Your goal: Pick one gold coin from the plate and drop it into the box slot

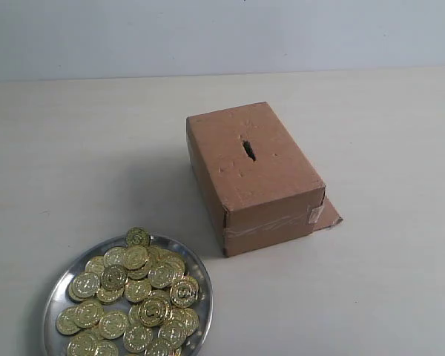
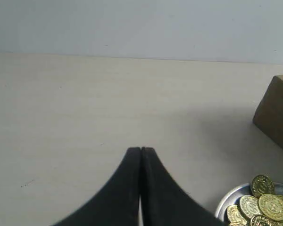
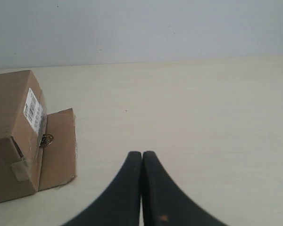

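The box [image 1: 271,159] is plain brown cardboard with a dark slot [image 1: 248,149] and a white barcode label [image 3: 33,110]; beside it, the silver plate [image 1: 58,291] holds embossed gold coins [image 1: 133,297].

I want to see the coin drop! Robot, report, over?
Left hand shut, empty. Right hand shut, empty. Coins heaped on plate, none picked. Slot open, nothing in the way.

Exterior view: set high, looking down at a slant; the box [image 1: 274,185] near the middle, the plate [image 1: 57,289] cut off at lower left.
Left wrist view: set low and close behind the left gripper [image 2: 141,150], faced across the table [image 2: 61,117].
Right wrist view: set the same behind the right gripper [image 3: 141,154].
Shared: box seen in all three, plate in two.
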